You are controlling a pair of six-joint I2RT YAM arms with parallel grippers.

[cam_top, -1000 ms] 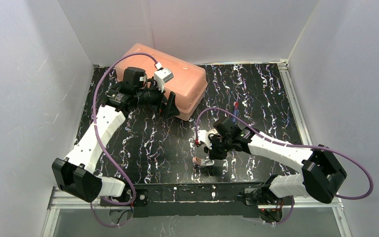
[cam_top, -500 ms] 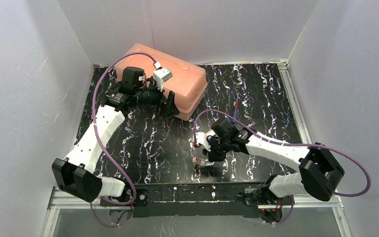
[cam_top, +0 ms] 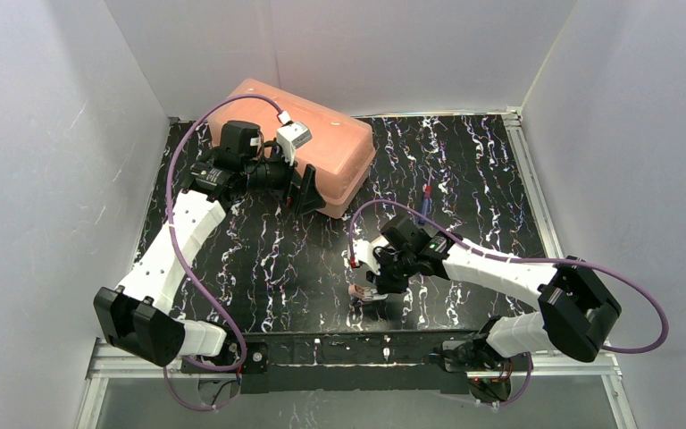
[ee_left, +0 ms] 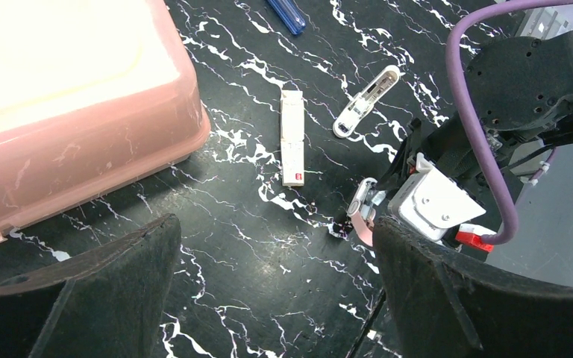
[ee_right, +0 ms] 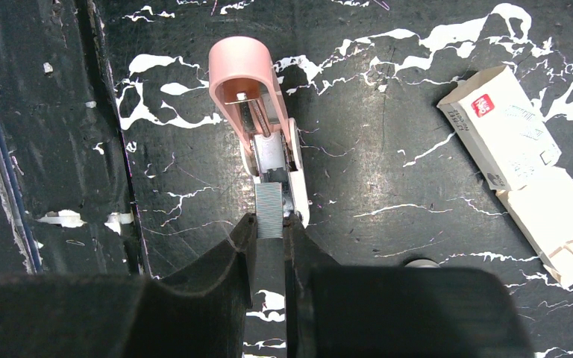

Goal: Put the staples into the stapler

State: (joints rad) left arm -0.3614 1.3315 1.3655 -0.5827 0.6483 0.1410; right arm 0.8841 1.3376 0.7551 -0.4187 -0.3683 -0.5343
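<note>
The pink stapler (ee_right: 257, 112) lies open on the black marbled table, its metal staple channel facing up; it also shows in the top view (cam_top: 363, 294) and the left wrist view (ee_left: 362, 212). My right gripper (ee_right: 269, 225) is shut on a grey strip of staples (ee_right: 269, 211), whose tip sits at the near end of the channel. The white staple box (ee_right: 526, 160) lies open to the right of it. My left gripper (ee_left: 276, 283) is open and empty, hovering beside the pink bin (cam_top: 322, 143) at the back left.
A white metal stapler part (ee_left: 365, 102) and a blue screwdriver (ee_left: 286, 15) lie beyond the staple box (ee_left: 292, 137). The table's front edge rail (ee_right: 0, 149) runs just left of the stapler. White walls enclose the table.
My right arm has shifted slightly left over the stapler with the staple strip still held. The left arm has barely moved.
</note>
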